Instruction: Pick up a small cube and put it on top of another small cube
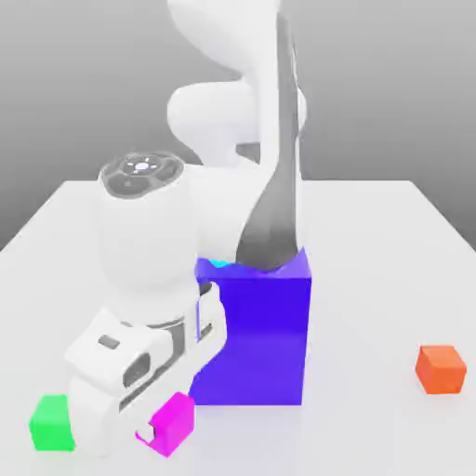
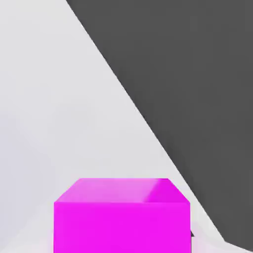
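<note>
The small bright magenta cube point(image 1: 172, 420) sits low at the table's point(image 1: 372, 279) front edge, clenched by the gripper point(image 1: 153, 429); the white hand hides its fingers and part of the green cube point(image 1: 53, 422); the tall blue-purple block point(image 1: 265, 335) stands just behind.

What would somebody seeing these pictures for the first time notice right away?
Probably the bulky white robot arm bent low over the front of the white table, its gripper down at the magenta cube. Next comes the big blue-purple block standing mid-table right behind it. A green cube sits at the exterior view's left, an orange cube far to its right.
</note>
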Controlling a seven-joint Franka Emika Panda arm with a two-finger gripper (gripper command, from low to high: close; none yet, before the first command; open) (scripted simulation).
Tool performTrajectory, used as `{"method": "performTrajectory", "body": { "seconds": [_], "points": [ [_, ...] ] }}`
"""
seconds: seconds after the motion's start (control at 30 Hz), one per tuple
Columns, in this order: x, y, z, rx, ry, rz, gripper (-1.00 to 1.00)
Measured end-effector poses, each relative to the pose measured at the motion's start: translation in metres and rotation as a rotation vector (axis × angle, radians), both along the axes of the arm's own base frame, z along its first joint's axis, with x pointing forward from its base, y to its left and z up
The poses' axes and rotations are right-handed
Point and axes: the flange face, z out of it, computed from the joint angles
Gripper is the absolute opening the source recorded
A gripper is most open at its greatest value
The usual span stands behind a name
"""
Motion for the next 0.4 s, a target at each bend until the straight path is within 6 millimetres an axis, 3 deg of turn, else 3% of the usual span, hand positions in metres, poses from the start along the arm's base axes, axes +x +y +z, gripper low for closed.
{"method": "performTrajectory", "body": {
  "seconds": [0.13, 0.27, 0.3, 0.4],
  "points": [
    [-0.042, -0.077, 0.008, 0.007, -0.001, -0.318, -1.0],
    [-0.049, -0.09, -0.034, 0.008, -0.003, -0.373, -1.0],
    [-0.05, -0.09, -0.045, 0.008, -0.002, -0.376, 1.0],
    [-0.05, -0.09, -0.045, 0.008, -0.002, -0.376, 1.0]
  ]
}}
